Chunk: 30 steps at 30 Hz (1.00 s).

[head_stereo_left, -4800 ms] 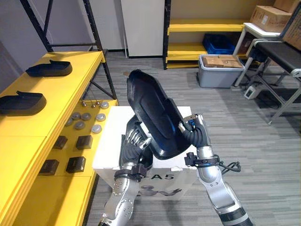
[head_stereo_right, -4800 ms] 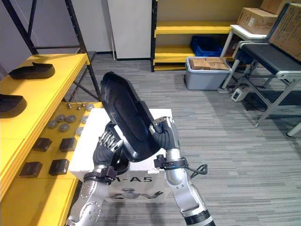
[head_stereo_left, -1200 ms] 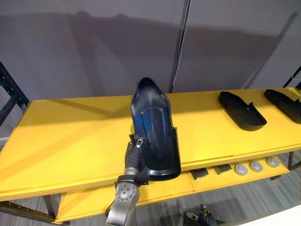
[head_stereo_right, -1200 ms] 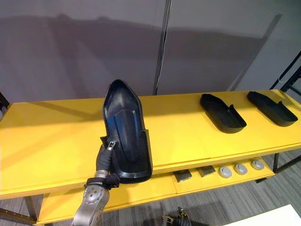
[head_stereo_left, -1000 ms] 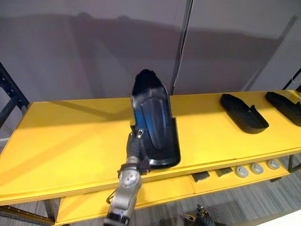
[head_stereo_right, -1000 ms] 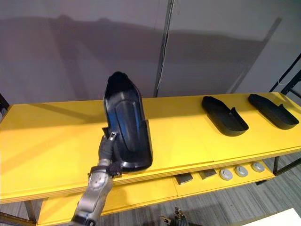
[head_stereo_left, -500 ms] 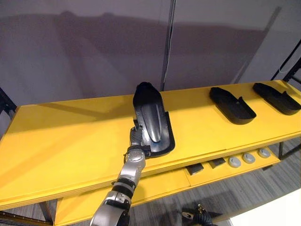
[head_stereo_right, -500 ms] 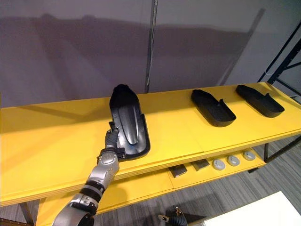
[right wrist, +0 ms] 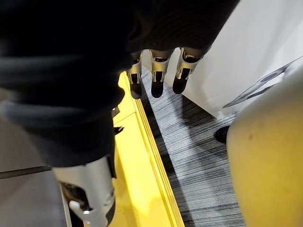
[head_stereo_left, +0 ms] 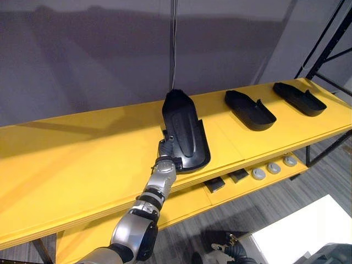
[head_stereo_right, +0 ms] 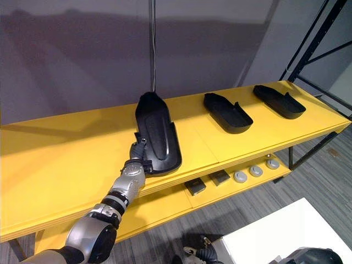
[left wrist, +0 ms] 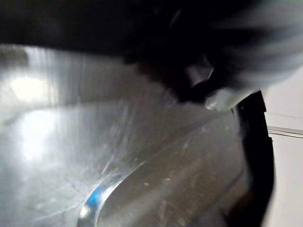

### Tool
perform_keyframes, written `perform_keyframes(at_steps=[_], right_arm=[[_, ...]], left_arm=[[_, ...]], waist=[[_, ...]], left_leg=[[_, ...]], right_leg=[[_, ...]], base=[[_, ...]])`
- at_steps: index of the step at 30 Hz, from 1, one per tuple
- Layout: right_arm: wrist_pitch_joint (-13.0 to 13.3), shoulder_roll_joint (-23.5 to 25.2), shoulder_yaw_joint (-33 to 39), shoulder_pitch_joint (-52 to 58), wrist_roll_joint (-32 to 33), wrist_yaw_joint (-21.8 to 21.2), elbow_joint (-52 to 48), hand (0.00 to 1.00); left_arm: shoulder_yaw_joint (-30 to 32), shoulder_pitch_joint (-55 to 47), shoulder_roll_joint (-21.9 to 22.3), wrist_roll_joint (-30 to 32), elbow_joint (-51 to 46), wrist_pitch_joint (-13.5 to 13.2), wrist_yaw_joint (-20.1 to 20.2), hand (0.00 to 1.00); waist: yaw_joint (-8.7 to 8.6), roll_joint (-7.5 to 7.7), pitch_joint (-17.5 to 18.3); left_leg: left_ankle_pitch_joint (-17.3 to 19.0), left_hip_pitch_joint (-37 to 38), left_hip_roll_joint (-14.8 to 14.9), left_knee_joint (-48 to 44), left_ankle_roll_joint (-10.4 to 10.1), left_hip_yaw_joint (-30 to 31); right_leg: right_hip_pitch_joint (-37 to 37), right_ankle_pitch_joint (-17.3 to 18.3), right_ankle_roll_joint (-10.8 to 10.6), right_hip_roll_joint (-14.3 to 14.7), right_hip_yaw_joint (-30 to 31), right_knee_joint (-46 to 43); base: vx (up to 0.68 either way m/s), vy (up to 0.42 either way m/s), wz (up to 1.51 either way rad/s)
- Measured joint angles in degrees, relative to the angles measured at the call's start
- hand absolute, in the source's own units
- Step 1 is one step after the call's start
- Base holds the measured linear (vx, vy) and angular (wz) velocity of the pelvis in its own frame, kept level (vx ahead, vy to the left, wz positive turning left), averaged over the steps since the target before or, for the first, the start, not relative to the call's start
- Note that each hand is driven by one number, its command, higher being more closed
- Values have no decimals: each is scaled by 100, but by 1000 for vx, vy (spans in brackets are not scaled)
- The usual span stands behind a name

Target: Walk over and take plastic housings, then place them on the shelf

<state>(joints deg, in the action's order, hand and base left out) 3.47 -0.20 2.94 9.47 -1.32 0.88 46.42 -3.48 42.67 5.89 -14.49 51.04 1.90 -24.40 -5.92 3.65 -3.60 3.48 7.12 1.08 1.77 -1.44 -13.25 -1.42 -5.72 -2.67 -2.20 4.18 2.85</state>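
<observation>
A black housing is held, hollow side up, above the middle of the yellow shelf, its narrow rounded end pointing to the far wall and its wide end close to the near edge. The left hand is at the housing's near left corner, fingers curled over the rim and clamped on it; the left wrist view shows a fingertip lying against the glossy inner face. To the right on the same shelf lie two other housings, apart from each other and well apart from the held one, the farther-right one close to the shelf's right end. On the lower shelf, below and to the right of the held housing, sit two small black blocks and, right of them, a row of three grey discs. The right hand hangs low with fingers relaxed and nothing in it, above the grey floor, between the shelf's yellow edge and a white box.
</observation>
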Motion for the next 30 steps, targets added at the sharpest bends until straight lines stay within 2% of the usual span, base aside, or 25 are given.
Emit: perform_keyframes(at_steps=[16, 26, 30], right_arm=[[-2, 24, 113, -38, 0, -10, 0, 0], [-3, 29, 112, -50, 0, 18, -9, 0], [-3, 16, 107, -5, 0, 39, -42, 0]], left_arm=[[259, 212, 13, -368, -21, -10, -289, 0], [336, -538, 38, -554, -1337, -200, -552, 0], [427, -743, 141, -556, -1923, -285, -682, 0]], waist=[[-43, -28, -57], [-86, -53, -70], [-16, -64, -77]], left_leg=[[19, 8, 0, -13, -29, -29], [17, 12, 2, -12, -26, 79], [17, -1, -6, -26, -25, 109]], right_leg=[[-10, 3, 1, -1, 5, -21], [72, 3, 1, -13, -58, 36], [73, 11, -8, -26, -69, 30]], base=[[-9, -8, 0], [3, -5, 4], [-9, -8, 2]])
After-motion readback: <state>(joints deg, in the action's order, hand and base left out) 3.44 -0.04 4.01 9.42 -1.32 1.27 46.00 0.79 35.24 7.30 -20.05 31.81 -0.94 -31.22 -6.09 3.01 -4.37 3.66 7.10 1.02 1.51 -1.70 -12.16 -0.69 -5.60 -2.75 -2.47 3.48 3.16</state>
